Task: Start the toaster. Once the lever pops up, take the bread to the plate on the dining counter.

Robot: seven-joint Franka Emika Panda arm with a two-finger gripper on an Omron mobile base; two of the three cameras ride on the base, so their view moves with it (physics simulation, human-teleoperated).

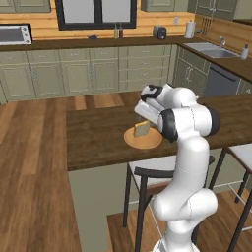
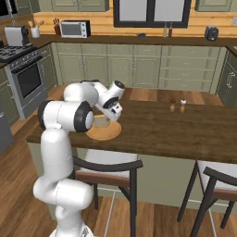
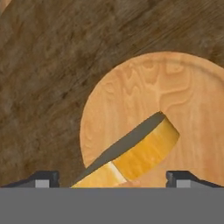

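Observation:
The orange-brown plate [image 1: 149, 143] [image 2: 111, 133] [image 3: 144, 92] lies on the dark wood dining counter [image 1: 93, 135] [image 2: 176, 132] [image 3: 43, 65]. The bread [image 1: 141, 129] [image 2: 101, 123] [image 3: 146, 151], a tan slice with a darker crust, leans tilted on its edge on the plate. My gripper [image 1: 142, 121] [image 2: 106, 118] [image 3: 113, 178] hangs just above the slice, open. In the hand view its fingertips [image 3: 42, 177] stand wide apart on either side of the slice and touch nothing. The small black toaster [image 1: 159, 32] [image 2: 211, 32] stands on the far back counter.
Bar stools [image 1: 147, 179] [image 2: 113, 169] [image 2: 215, 183] stand along the counter's near side. Two small shakers [image 2: 177, 105] sit on the counter to the right of the plate. A silver toaster oven [image 1: 15, 34] [image 2: 74, 28] and a sink [image 1: 211, 49] are on the back counters.

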